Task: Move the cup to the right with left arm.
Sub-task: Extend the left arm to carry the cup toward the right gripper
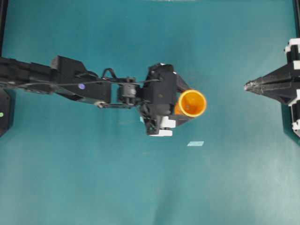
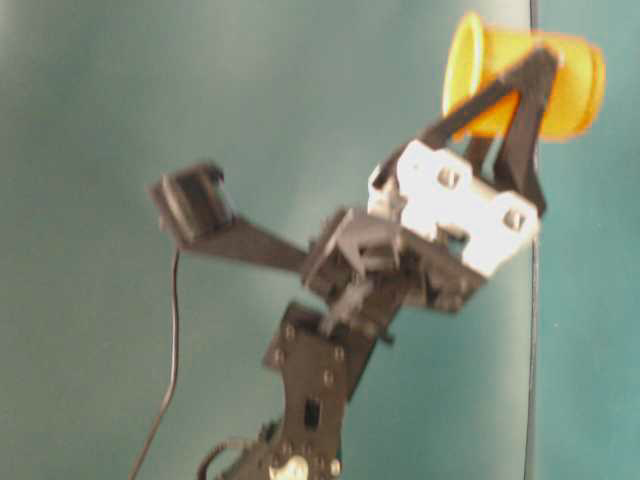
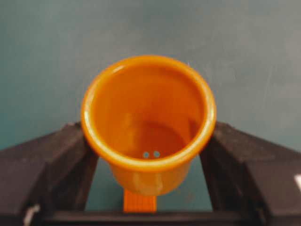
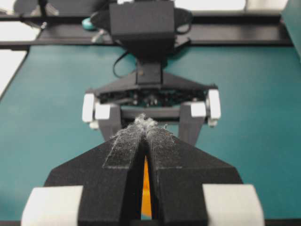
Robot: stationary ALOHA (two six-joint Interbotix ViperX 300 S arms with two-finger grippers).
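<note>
your left pincer [image 3: 150, 207] is clamping the cup [image 3: 148, 117]; be carrying it level toward the closed right pincer [image 1: 248, 86].

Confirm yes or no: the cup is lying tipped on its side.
No. The cup stands upright, mouth facing up, between the left gripper fingers.
</note>
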